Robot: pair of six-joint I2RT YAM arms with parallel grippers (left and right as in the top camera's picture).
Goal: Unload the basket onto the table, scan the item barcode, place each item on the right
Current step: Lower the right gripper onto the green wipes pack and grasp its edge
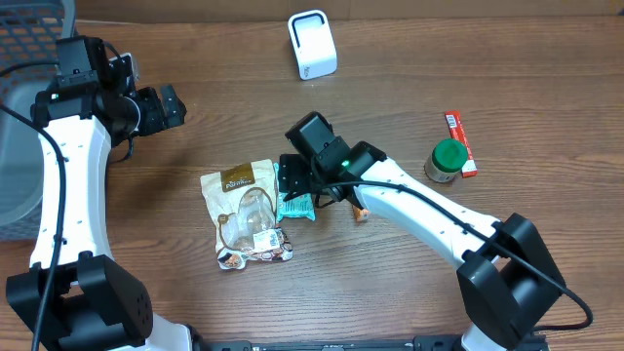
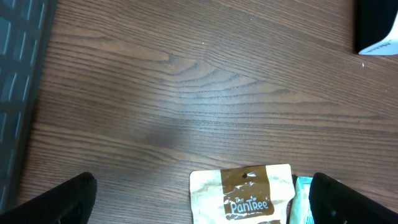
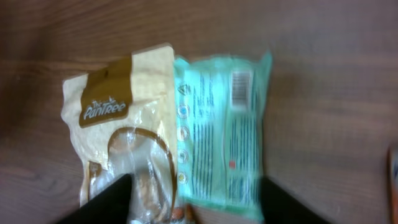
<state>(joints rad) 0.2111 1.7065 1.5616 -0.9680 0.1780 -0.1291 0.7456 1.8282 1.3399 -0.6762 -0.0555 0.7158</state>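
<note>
Overhead shot first: the teal snack packet [image 1: 295, 201] is lying flat on the wooden table [image 1: 195, 39] pretty much dead centre. Its left edge is tucked right up against a tan Pantree bag [image 1: 244, 216], and the two look like they overlap a little. The right gripper [image 3: 196, 180] hangs directly over the packet. From the right wrist cam its fingers [image 3: 112, 200] are spread wide, one over the Pantree bag's clear window and the other just past the packet's right edge. So it's open, not clamped on anything, and the packet sits on the table between the tips. You can see the barcode [image 3: 241, 89] face up near the packet's top right corner in that view, though it's kinda blurry.

The white scanner [image 1: 312, 45] stands at the far edge of the table, well apart from the packet.

The left gripper [image 2: 202, 179] is off on the left side near a grey basket [image 1: 29, 34]. Its jaws are wide open with nothing in them, just bare wood and the top of the Pantree bag below.

Other stuff: a green-lidded jar [image 1: 446, 161] with a red stick packet [image 1: 460, 143] touching it on the right, and a small brown thing [image 1: 361, 213] next to the right arm that I can't make out.
</note>
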